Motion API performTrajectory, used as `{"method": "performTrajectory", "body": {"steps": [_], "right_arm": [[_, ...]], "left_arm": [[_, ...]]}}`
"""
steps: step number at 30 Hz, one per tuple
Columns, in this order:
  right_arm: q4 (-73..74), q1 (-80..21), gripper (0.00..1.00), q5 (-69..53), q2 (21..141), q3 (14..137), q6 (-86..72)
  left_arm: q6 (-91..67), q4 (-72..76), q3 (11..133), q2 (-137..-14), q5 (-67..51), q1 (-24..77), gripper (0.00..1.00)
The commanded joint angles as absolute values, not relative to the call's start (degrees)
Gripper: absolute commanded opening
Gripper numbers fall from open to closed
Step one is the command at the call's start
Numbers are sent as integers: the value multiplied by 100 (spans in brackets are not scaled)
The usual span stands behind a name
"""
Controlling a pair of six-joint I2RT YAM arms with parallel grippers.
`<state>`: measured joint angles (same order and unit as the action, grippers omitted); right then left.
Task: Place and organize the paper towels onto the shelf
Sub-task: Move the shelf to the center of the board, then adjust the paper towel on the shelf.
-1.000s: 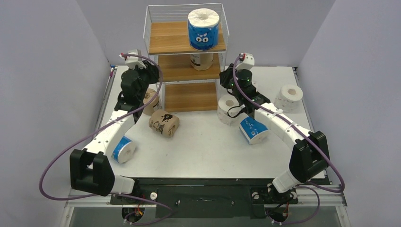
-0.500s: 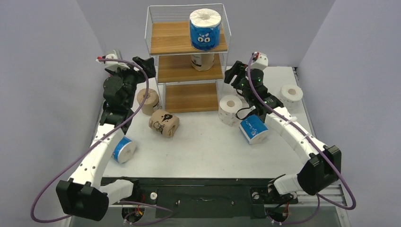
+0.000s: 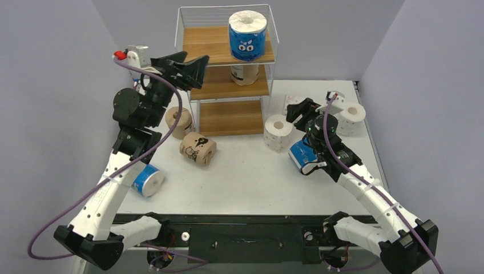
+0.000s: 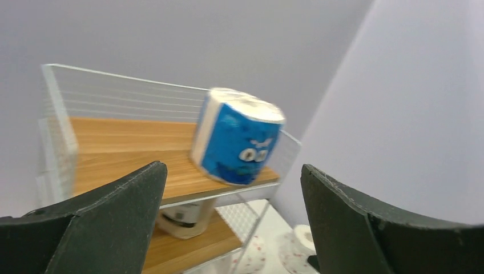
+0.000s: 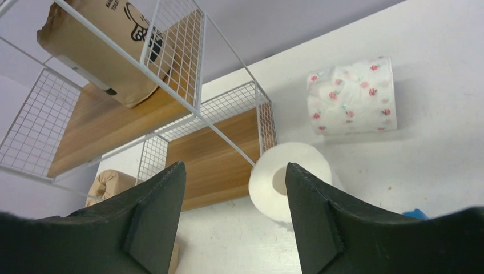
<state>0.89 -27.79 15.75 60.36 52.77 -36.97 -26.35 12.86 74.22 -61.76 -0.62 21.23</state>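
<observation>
Left end effector (image 3: pixel 193 59) (image 4: pixel 233 168): fingers spread, nothing held, up at top-tier height off the shelf's (image 3: pixel 211 43) (image 4: pixel 114 142) left front corner. Top blue roll (image 3: pixel 247 35) (image 4: pixel 237 140) stands upright on the top board straight ahead of it, seen between the fingers in the wrist view, no contact. Shelved tan roll (image 3: pixel 244 73) (image 4: pixel 182 217) is ahead and below, on the middle board.

Below and behind the left end effector, on the table (image 3: pixel 245 182): upright tan roll (image 3: pixel 178 121) by the shelf's left leg, tipped tan roll (image 3: pixel 198 148) on its side nearer the front, left blue roll (image 3: pixel 147 180) beside the arm.

Right end effector (image 3: pixel 299 108) (image 5: pixel 234 168): fingers spread, empty, well above the table, just right of the shelf (image 5: pixel 217 160). Upright white roll (image 3: pixel 278 131) (image 5: pixel 288 182) sits just ahead and below, core up, beside the bottom board. Floral roll (image 5: pixel 354 94) lies on its side beyond it, apart. Far white roll (image 3: pixel 349 117) is to the end effector's right. Right blue roll (image 3: pixel 302 157) lies behind it, under the arm. Bottom board is bare wood.
</observation>
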Motion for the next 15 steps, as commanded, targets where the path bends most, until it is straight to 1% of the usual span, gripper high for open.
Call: {"method": "performTrajectory", "body": {"steps": [1, 2, 3, 4, 5, 6, 7, 9, 11, 15], "right_arm": [[55, -2903, 60, 1785, 5459, 4870, -4000], [111, -2919, 59, 1767, 5298, 4799, -4013], [186, -2947, 59, 1742, 5215, 4665, -4027], [220, -2959, 58, 1733, 5070, 4609, -4030], [279, -2985, 58, 1694, 5005, 4479, -4049], [311, -2987, 57, 1673, 4890, 4428, -4055], [377, -2995, 57, 1627, 4844, 4333, -4055], [488, -3001, 57, 1617, 4691, 4224, -4035], [556, -3016, 56, 1578, 4490, 4119, -4006], [695, -3021, 56, 1522, 4251, 3966, -3970]], "left_arm": [[-2354, 1483, 8089, -6746, -580, 2693, 83], [-2377, 1531, 8216, -6938, -650, 2734, 81], [-2420, 1576, 8270, -7028, -694, 2743, 74], [-2453, 1605, 8367, -7202, -780, 2764, 70], [-2475, 1674, 8411, -7279, -799, 2775, 61], [-2519, 1702, 8503, -7445, -824, 2799, 57], [-2525, 1729, 8563, -7524, -847, 2810, 50], [-2518, 1705, 8759, -7850, -909, 2851, 43], [-2534, 1650, 8961, -8088, -966, 2875, 39], [-2559, 1628, 9266, -8501, -981, 2918, 38]]}}
